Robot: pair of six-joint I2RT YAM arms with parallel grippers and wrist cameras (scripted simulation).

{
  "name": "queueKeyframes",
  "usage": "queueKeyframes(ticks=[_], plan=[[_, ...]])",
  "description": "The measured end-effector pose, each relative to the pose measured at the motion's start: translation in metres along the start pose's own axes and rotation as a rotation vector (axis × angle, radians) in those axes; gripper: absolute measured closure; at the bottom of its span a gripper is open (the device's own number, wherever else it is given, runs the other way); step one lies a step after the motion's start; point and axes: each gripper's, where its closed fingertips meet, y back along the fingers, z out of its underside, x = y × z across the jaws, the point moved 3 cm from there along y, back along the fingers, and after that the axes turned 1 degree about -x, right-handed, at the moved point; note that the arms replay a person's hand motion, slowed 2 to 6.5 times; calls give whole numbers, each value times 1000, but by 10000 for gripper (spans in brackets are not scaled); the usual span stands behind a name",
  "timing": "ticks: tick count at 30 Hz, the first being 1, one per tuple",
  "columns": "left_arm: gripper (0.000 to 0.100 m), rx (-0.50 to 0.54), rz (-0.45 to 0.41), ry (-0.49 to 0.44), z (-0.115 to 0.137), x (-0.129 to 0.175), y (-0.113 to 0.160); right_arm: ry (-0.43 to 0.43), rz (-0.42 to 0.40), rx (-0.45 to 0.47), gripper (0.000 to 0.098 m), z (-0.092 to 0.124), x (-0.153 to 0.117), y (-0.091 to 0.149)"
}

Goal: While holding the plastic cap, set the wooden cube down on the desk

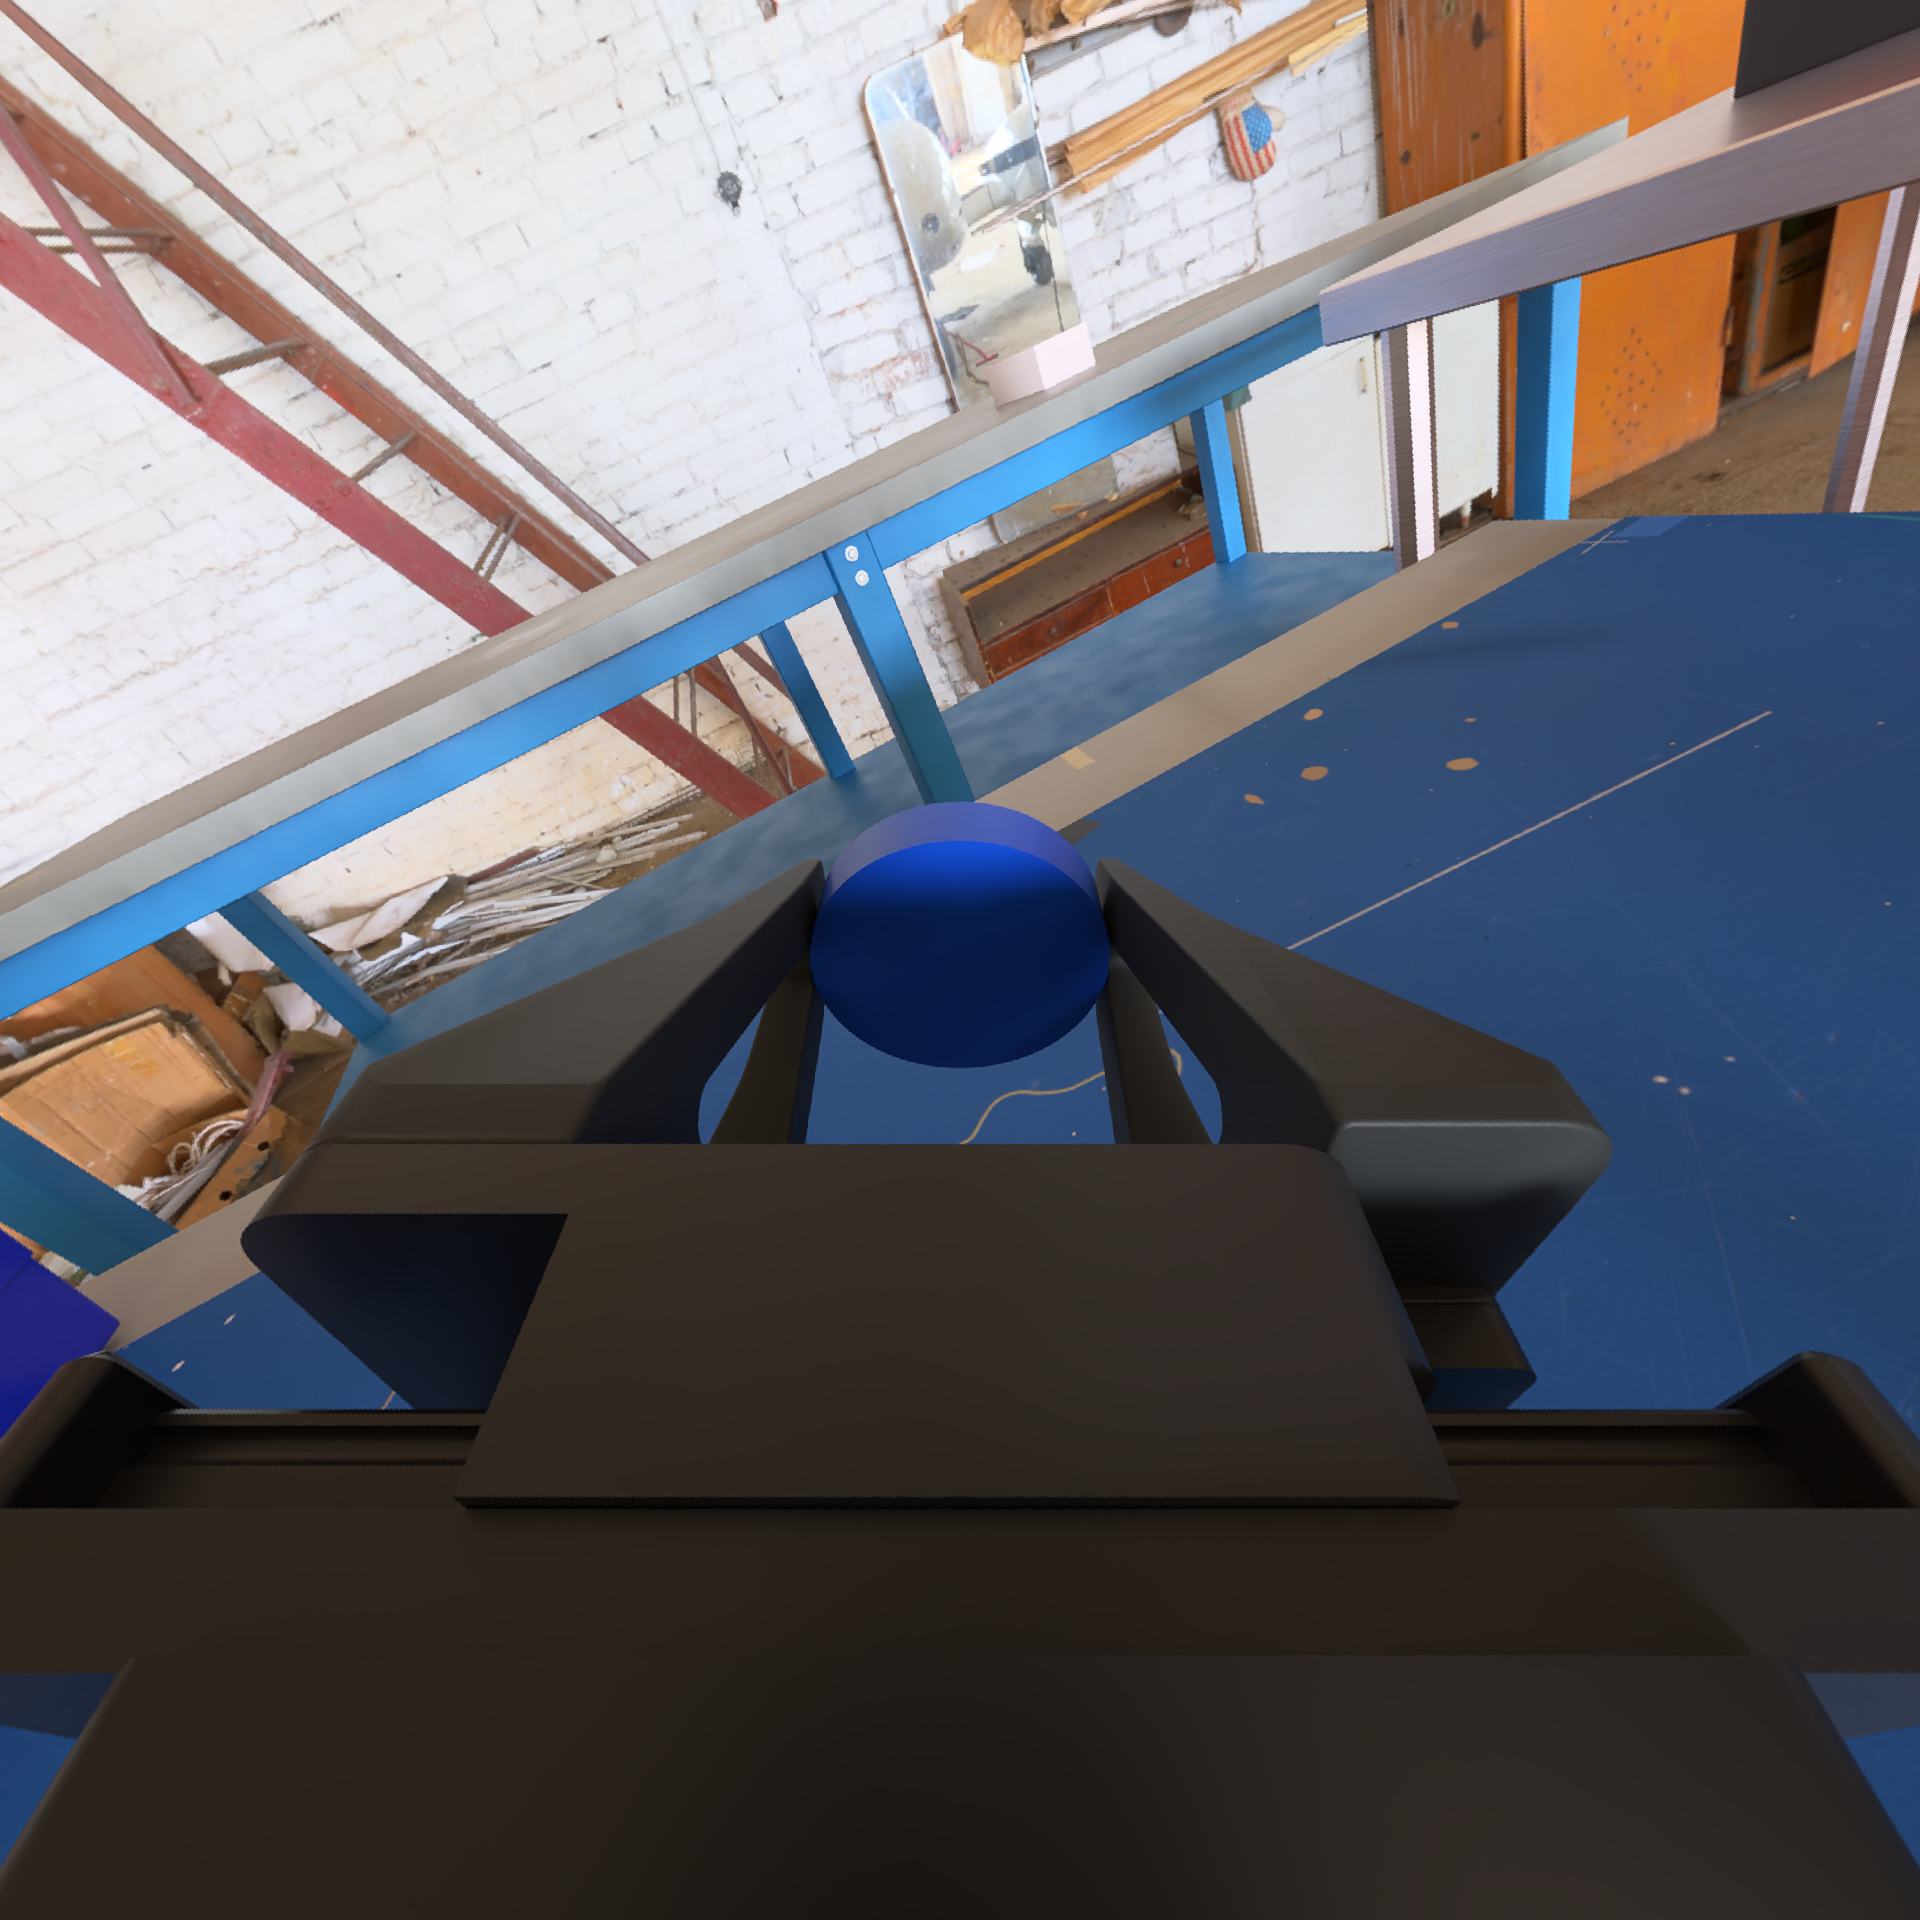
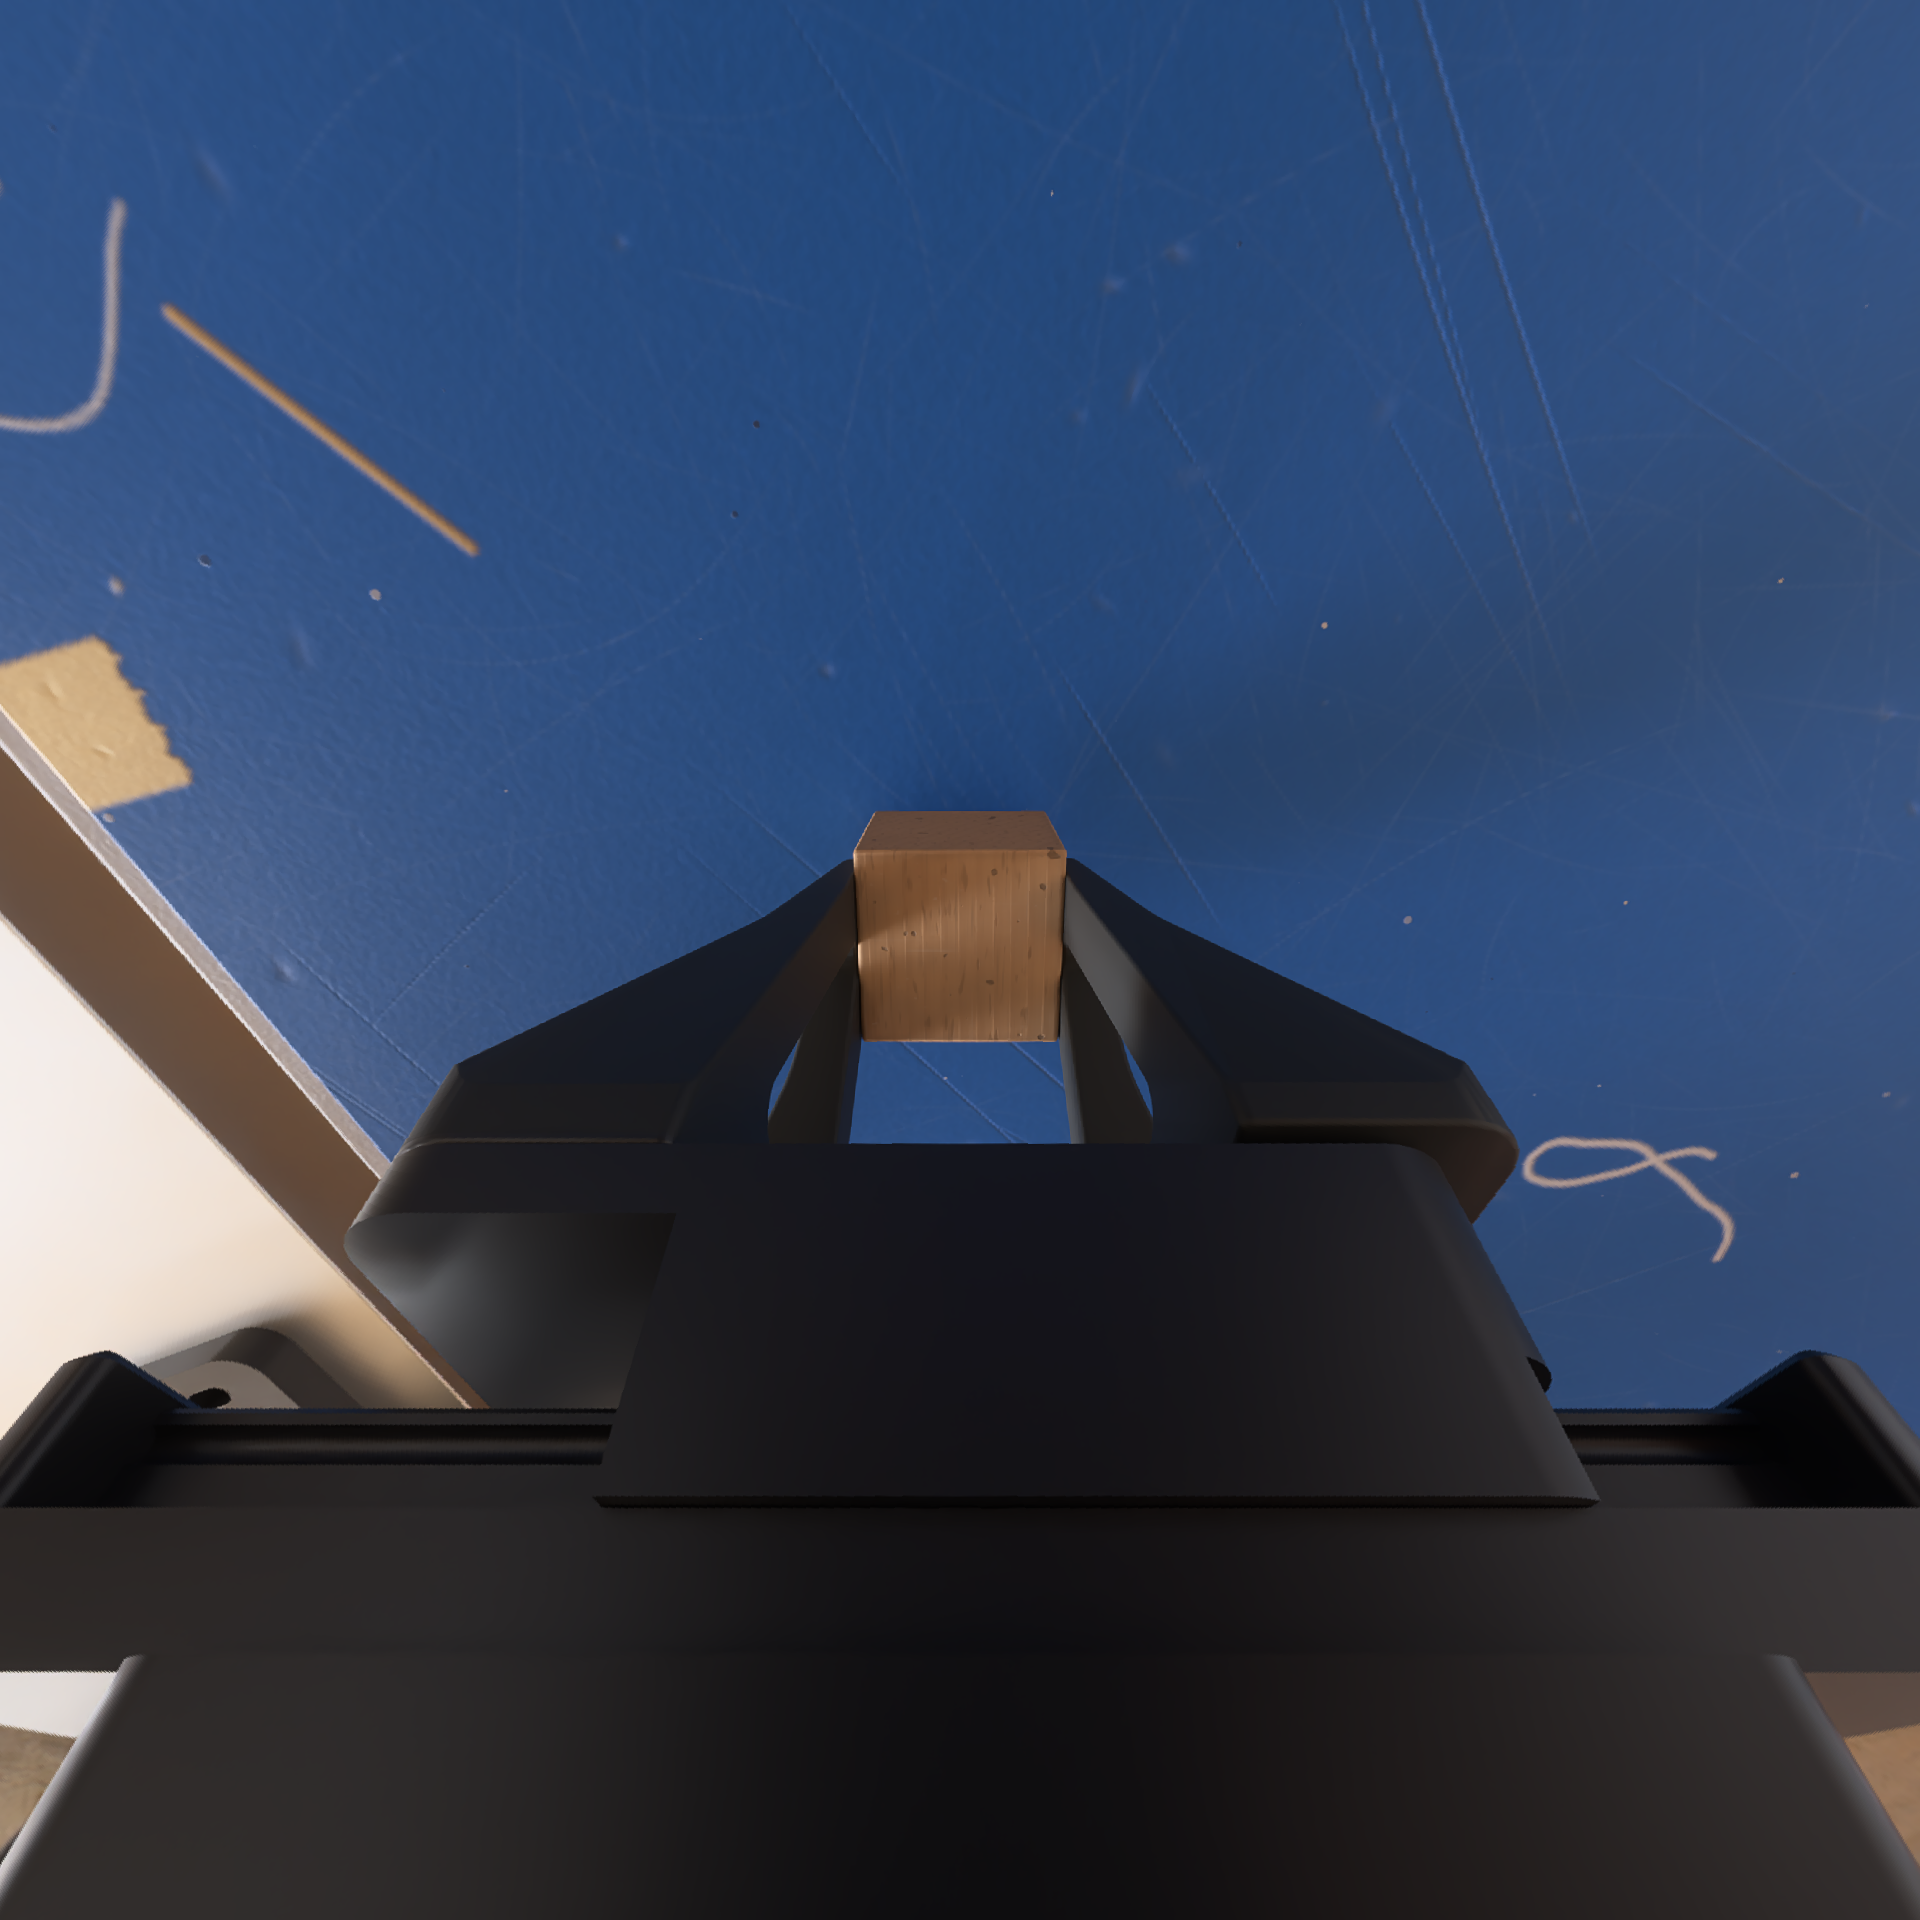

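Right gripper clamps the wooden cube; I'd lower straight toward 12 o'clock onto the desk, left gripper gripping the plastic cap.

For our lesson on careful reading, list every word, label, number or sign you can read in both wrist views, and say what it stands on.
No readable text in either view.
Blue cap in the left gripper: plain, no label.
Wooden cube in the right gripper: plain wood grain only.
Blue desk: scratches, specks and chalk-like squiggles, no letters or numbers.
Cardboard boxes on the floor: any marks are too small and blurred to read.
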Motion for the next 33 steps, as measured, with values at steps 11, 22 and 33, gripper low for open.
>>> queueKeyframes(ticks=[11,22,33], plan=[[573,-4,3,-2,1,2,-1,16,-8,-11,678,-2,-2,-5],[573,-7,15,-6,1,6,-2,38,3,-10,677,-8,-4,-6],[573,-9,20,-9,1,8,-3,62,-12,18,677,-21,-9,-11]])
